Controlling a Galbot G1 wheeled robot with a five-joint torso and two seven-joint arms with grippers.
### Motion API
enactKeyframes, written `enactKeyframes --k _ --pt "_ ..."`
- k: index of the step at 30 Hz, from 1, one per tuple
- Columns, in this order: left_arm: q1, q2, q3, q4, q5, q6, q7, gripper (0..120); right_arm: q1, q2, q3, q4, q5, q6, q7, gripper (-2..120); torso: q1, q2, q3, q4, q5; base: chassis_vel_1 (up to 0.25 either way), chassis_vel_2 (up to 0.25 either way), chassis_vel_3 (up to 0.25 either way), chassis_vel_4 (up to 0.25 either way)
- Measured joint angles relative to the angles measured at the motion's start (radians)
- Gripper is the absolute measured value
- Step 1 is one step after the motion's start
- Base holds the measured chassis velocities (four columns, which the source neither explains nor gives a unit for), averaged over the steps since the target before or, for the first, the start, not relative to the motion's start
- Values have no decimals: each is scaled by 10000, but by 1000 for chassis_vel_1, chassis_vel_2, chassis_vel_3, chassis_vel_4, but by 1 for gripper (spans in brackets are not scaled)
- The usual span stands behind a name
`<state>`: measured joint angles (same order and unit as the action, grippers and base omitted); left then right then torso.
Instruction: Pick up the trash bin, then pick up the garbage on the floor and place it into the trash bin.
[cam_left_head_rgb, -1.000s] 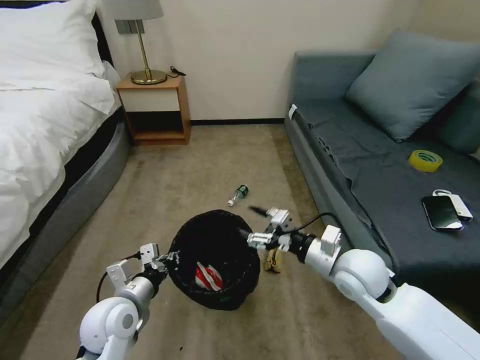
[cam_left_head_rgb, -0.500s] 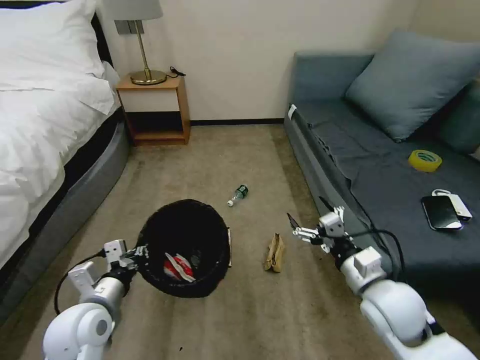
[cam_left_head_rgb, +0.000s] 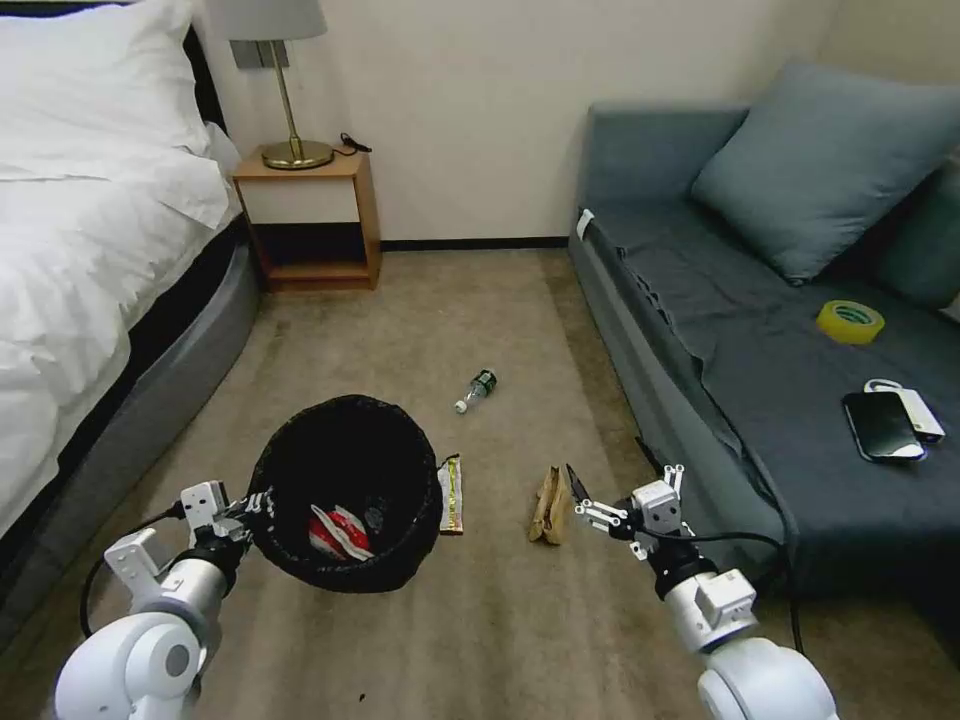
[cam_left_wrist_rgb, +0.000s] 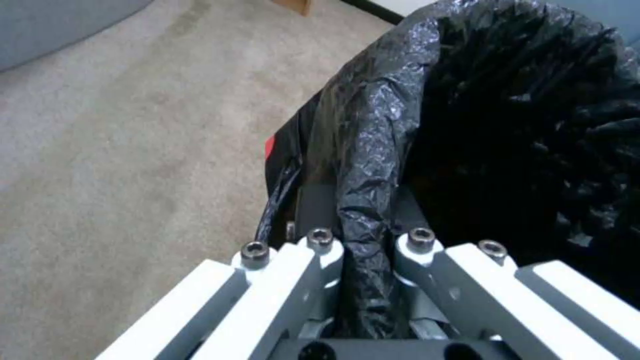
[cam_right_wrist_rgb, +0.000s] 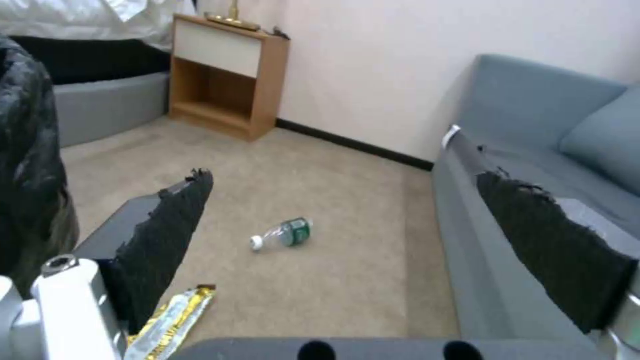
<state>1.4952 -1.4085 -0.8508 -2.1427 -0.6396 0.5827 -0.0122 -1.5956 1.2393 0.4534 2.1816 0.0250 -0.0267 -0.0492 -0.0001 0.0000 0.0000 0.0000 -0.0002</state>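
Observation:
The trash bin (cam_left_head_rgb: 345, 450), round and lined with a glossy black bag, hangs tilted from my left gripper (cam_left_head_rgb: 255, 505), which is shut on its near rim. In the left wrist view both fingers (cam_left_wrist_rgb: 313, 250) pinch the bag-covered rim (cam_left_wrist_rgb: 363, 210). A red-and-white snack packet (cam_left_head_rgb: 335, 532) lies inside the bin. On the carpet are a gold wrapper (cam_left_head_rgb: 452, 495), a brown paper bag (cam_left_head_rgb: 548, 505) and a small clear bottle (cam_left_head_rgb: 477, 389). My right gripper (cam_left_head_rgb: 612, 480) is open and empty just right of the paper bag. The right wrist view shows the bottle (cam_right_wrist_rgb: 283, 234) and the wrapper (cam_right_wrist_rgb: 170, 320) beyond its spread fingers (cam_right_wrist_rgb: 167, 235).
A white bed (cam_left_head_rgb: 90, 250) runs along the left, and a wooden nightstand (cam_left_head_rgb: 310, 215) with a lamp stands at the wall. The grey sofa (cam_left_head_rgb: 780, 360) on the right, close to my right arm, carries a yellow tape roll (cam_left_head_rgb: 851, 321), a black phone (cam_left_head_rgb: 883, 425) and a cushion.
My left arm has carried the bin leftward and slightly up, uncovering the gold wrapper. My right gripper has swung right to beside the paper bag and opened wider.

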Motion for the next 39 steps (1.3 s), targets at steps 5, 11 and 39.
enactKeyframes --k 5,11,39 --pt "-21 98 40 105 -65 -3 22 4 -88 119 165 51 15 -106 45 100 0 0 0 0 1 0 0 0 0" --pt "-34 183 36 143 -139 -16 33 4 -118 164 205 53 17 -115 39 100 0 0 0 0 1 0 0 0 0" --pt "-52 303 -198 237 -451 -65 99 4 -13 147 -54 -214 130 217 99 100 1 -1 2 0 2 -69 71 70 -73"
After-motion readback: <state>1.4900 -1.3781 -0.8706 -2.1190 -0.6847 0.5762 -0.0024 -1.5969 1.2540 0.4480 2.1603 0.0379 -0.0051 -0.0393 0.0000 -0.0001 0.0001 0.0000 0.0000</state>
